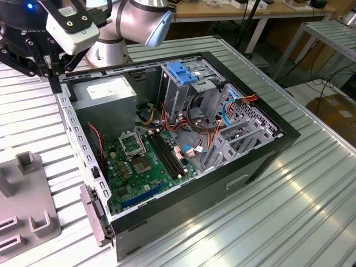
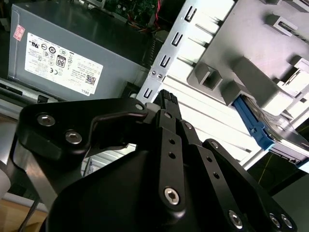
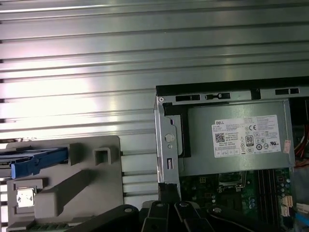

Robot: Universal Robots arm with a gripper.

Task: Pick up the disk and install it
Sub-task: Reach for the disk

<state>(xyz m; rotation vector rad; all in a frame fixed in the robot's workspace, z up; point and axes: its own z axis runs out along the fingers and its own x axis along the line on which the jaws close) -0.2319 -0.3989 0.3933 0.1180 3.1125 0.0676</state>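
Note:
The disk (image 3: 34,162), grey metal in a bright blue carrier, sits in a grey holder block (image 3: 91,181) on the ribbed table beside the computer case. In the second wrist view the disk's blue rail (image 2: 252,123) sticks out of the same holder (image 2: 241,53). My gripper (image 1: 54,84) hangs over the case's corner at the exterior view's upper left, by the power supply (image 1: 105,92). Its black fingers meet at the tip in both wrist views (image 2: 164,98) (image 3: 168,189), shut on nothing. The gripper is well apart from the disk.
The open computer case (image 1: 261,161) lies on its side on the ribbed metal table (image 1: 311,189). Inside are a green motherboard (image 1: 144,161), loose cables, and a grey drive cage topped by a blue handle block (image 1: 182,73). The grey holder (image 1: 33,208) lies at the exterior view's lower left.

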